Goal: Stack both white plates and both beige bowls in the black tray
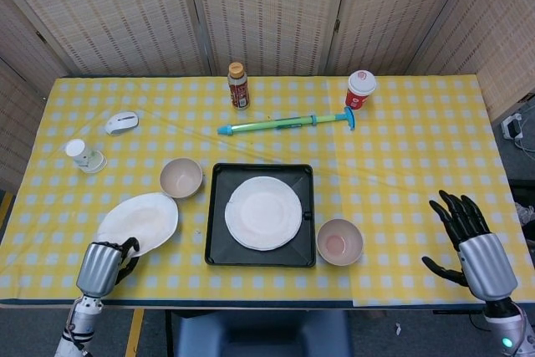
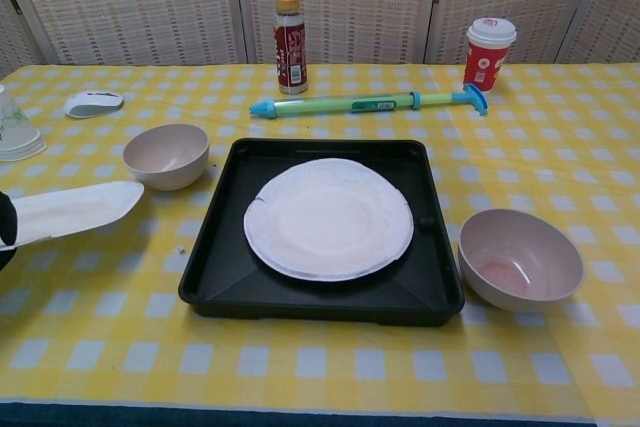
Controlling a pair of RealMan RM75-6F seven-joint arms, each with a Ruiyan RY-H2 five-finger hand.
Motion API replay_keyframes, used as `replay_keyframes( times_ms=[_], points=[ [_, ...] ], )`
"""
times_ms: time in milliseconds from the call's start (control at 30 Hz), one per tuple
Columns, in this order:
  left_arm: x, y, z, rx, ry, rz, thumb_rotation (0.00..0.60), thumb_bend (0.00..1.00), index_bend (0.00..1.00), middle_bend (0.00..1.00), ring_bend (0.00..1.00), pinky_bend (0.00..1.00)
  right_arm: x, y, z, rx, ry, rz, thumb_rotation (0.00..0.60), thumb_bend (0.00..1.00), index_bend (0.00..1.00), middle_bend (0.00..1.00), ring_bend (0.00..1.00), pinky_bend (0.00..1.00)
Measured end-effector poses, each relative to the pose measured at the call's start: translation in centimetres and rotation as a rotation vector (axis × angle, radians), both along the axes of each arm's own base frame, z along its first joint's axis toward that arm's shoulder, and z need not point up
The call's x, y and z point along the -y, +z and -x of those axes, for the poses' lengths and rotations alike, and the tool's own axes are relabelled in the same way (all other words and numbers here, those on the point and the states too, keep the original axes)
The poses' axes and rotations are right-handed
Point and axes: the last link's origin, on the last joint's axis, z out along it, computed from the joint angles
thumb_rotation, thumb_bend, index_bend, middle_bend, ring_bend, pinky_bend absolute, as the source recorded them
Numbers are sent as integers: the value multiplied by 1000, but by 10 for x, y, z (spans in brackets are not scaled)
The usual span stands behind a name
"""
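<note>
My left hand (image 1: 102, 264) grips the near edge of one white plate (image 1: 138, 222), holding it tilted and lifted off the yellow checked cloth (image 1: 401, 148), left of the black tray (image 1: 306, 206). The second white plate (image 1: 264, 212) lies flat in the tray; one beige bowl (image 1: 181, 177) stands just beyond the tray's far-left corner, the other bowl (image 1: 339, 242) beside its near-right corner. My right hand (image 1: 468, 240) holds nothing, fingers spread, at the table's near-right edge.
</note>
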Motion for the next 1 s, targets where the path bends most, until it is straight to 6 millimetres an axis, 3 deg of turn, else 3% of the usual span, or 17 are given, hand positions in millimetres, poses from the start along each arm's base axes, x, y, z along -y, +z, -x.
replay_keyframes(
  times_ms=[267, 533, 1000],
  points=[
    [9, 20, -18, 39, -66, -40, 600, 603, 691, 1000, 1000, 1000, -4, 4, -2, 13, 11, 12, 600, 178, 0, 0, 0, 0],
    [19, 25, -41, -1, -107, -69, 600, 603, 690, 1000, 1000, 1000, -8, 7, -4, 30, 31, -1, 600, 177, 0, 0, 0, 0],
    [21, -2, -97, -36, -228, -19, 600, 603, 686, 1000, 1000, 1000, -17, 18, -4, 76, 56, -9, 600, 178, 0, 0, 0, 0]
  ],
)
